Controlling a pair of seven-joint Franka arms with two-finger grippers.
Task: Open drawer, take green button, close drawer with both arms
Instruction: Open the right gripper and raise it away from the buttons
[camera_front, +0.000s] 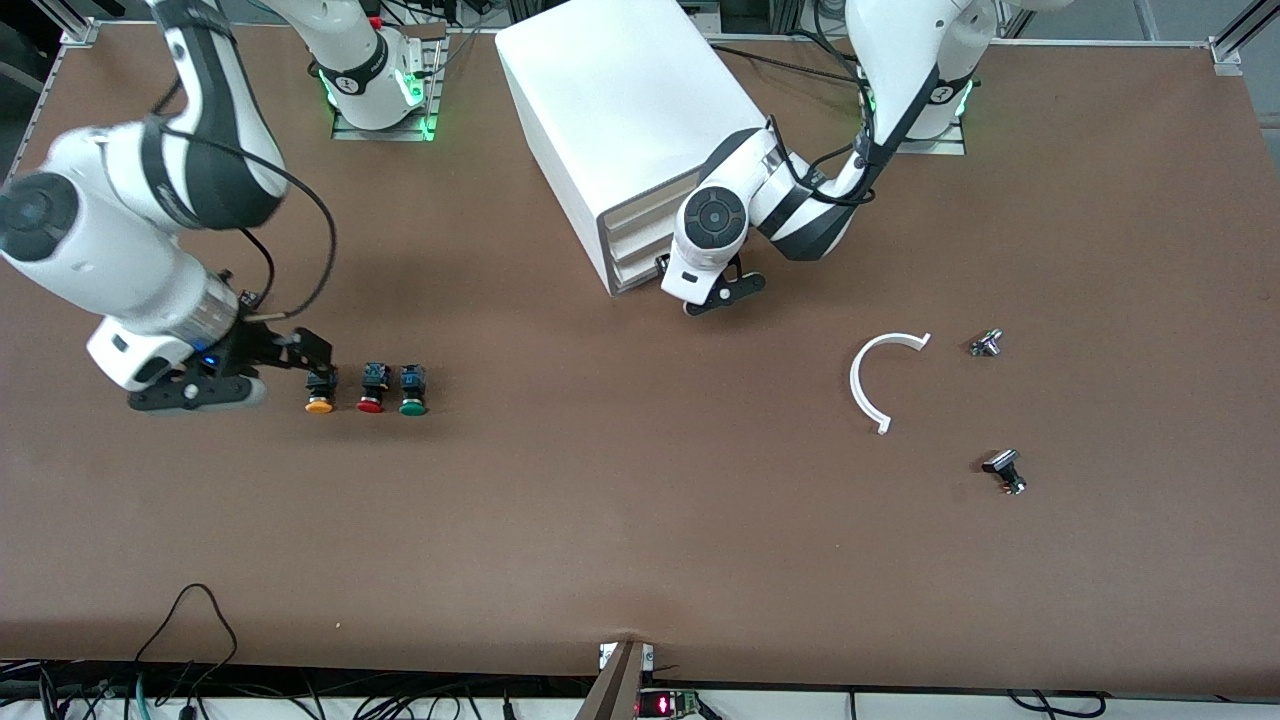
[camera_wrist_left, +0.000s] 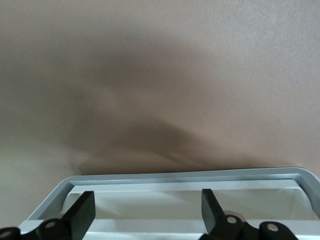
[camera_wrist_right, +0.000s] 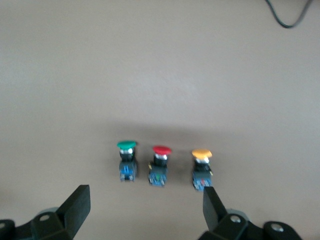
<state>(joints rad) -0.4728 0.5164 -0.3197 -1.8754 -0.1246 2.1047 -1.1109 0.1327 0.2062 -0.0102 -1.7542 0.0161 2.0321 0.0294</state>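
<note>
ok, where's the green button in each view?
Front view: green button on the table, last in a row of three, toward the cabinet's side, by the right gripper.
Right wrist view: green button ahead of the open fingers.
Left wrist view: not in it.
Shared landmark: red button next to it.

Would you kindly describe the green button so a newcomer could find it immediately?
Find the right gripper toward the right arm's end of the table; three push buttons sit in a row beside it. The green button ends the row nearest the cabinet, next to the red button.
</note>
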